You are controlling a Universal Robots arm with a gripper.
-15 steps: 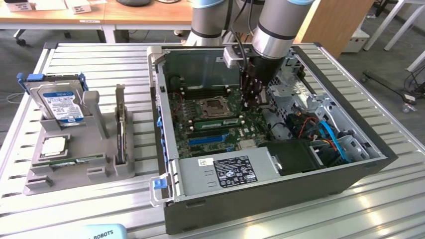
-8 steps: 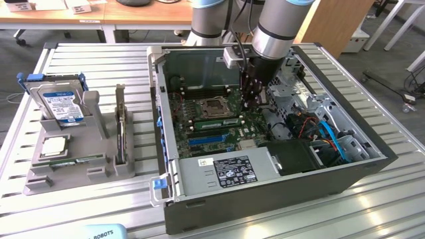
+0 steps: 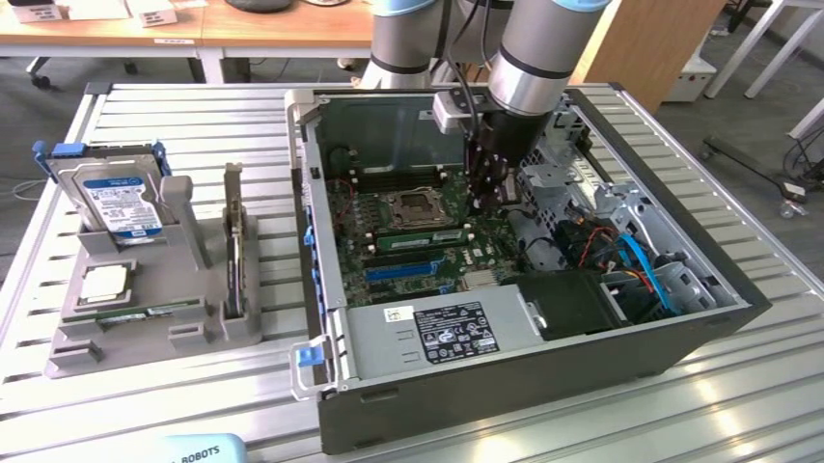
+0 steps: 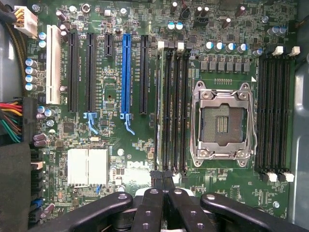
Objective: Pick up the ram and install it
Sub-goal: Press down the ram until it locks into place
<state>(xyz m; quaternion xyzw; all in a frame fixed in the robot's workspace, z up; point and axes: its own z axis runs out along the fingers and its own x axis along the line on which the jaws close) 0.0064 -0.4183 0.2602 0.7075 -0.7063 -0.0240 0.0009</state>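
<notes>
The end effector (image 3: pixel 485 207) is hanging low inside the open computer case (image 3: pixel 541 386) on the table (image 3: pixel 180 125). Its fingers (image 4: pixel 147 208) are clenching fully together above one end of the memory slots (image 4: pixel 173 106), and whether anything thin is pinched between them is not showing. A ram (image 3: pixel 419 234) is lying lengthwise in that slot bank, just beside the bare processor socket (image 3: pixel 415 205). It is looking set into a slot, though perhaps not latched. A second ram (image 3: pixel 233 270) is standing on edge in the grey holder (image 3: pixel 129 347), well apart from the case. The work is seemingly sitting at the seating stage. Doing it well is meaning pressing straight down, keeping the stick upright in its slot, sharing the push between both ends so the white latches (image 4: pixel 161 45) are catching, and staying off the socket's exposed contacts.
</notes>
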